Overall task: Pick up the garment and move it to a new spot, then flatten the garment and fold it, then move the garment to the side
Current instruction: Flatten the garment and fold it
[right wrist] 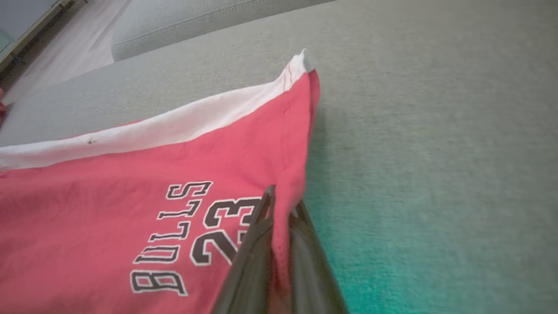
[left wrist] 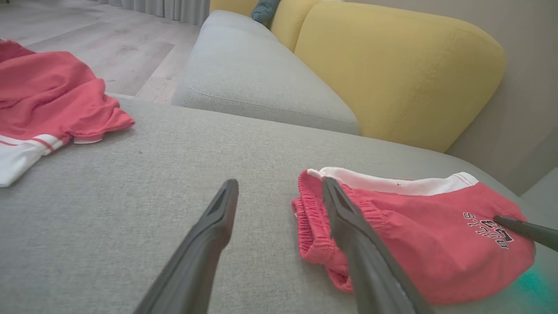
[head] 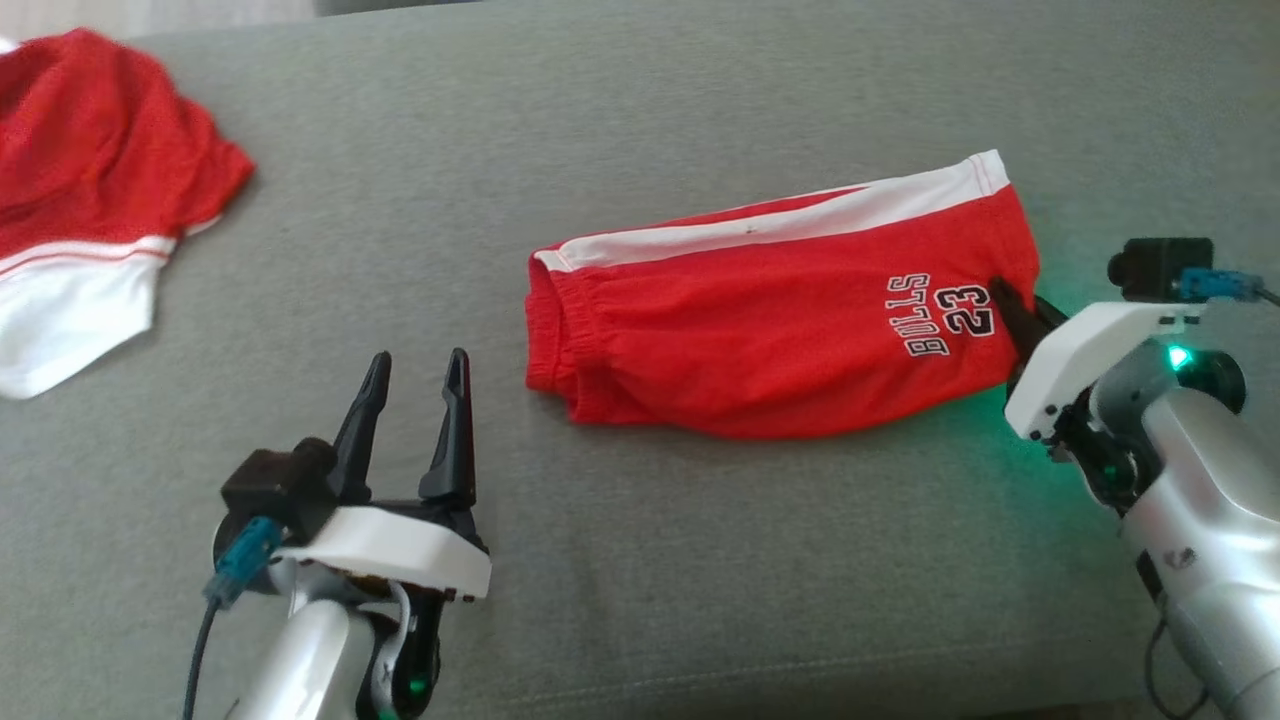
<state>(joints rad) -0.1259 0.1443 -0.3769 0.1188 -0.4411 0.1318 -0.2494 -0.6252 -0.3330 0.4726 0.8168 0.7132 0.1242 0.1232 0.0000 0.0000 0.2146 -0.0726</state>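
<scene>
Bare grey cushion (head: 640,120) runs wide between the red shorts (head: 760,330) and the red-and-white garment (head: 90,170) at far left — open passage. The spread left claw (head: 419,358) stands near the shorts' waistband; the right claw (head: 1000,292), pinched on the opposite hem, blocks that end.

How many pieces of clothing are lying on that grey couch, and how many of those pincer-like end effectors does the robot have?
Garments: 2 (folded shorts; other garment at the left)
End effectors: 2 (left end effector open; right end effector shut on those shorts' edge)
Total: 4
</scene>
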